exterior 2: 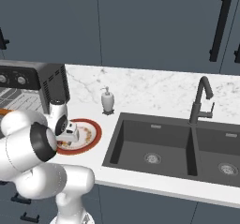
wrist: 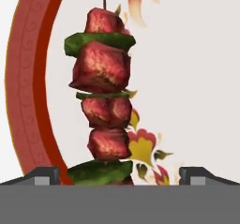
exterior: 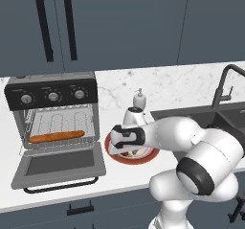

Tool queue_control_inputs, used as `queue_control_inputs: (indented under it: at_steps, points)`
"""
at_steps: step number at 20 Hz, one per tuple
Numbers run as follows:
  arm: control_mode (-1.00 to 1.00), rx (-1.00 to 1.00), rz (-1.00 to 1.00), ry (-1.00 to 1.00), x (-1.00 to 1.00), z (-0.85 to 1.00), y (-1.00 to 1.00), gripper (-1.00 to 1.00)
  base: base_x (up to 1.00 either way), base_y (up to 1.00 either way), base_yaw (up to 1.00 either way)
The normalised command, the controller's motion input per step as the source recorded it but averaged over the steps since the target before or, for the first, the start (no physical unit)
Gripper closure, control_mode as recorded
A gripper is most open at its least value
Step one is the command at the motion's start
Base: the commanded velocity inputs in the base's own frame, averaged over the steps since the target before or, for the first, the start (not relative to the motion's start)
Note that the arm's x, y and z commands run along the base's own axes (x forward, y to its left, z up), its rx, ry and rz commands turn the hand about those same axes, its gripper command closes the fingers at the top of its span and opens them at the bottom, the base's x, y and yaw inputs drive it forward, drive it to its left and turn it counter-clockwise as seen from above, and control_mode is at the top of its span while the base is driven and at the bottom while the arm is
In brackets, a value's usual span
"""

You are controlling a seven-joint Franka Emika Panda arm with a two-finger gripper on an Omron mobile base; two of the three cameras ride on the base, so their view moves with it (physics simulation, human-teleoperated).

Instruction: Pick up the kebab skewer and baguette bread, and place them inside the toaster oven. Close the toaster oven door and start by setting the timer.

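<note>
Wide-open, empty fingers flank the chunky red-and-green kebab skewer on a glossy red-rimmed plate

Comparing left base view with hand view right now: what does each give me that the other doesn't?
Left base view alone: the toaster oven, its door dropped open, the baguette bread lying on the rack, the soap bottle and the sink.
Hand view alone: the kebab skewer up close, red and green chunks, lined up between the open gripper's tips.
Both: the red-rimmed plate on which the skewer lies.
</note>
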Motion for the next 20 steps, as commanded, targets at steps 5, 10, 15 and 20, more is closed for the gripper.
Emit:
queue_control_inputs:
  at_steps: [5, 10, 15, 20]
  points:
    - [-1.00, 0.00, 0.04, -0.02, 0.06, 0.00, 0.03, 1.00, 0.00, 0.00, 0.00]
    - [-1.00, 0.00, 0.05, -0.04, 0.03, 0.00, 0.00, 1.00, 0.00, 0.00, 0.00]
    - [-1.00, 0.01, 0.06, -0.03, -0.06, 0.17, 0.03, 1.00, 0.00, 0.00, 0.00]
    - [-1.00, 0.06, 0.08, -0.04, -0.78, 1.00, 0.19, 1.00, 0.00, 0.00, 0.00]
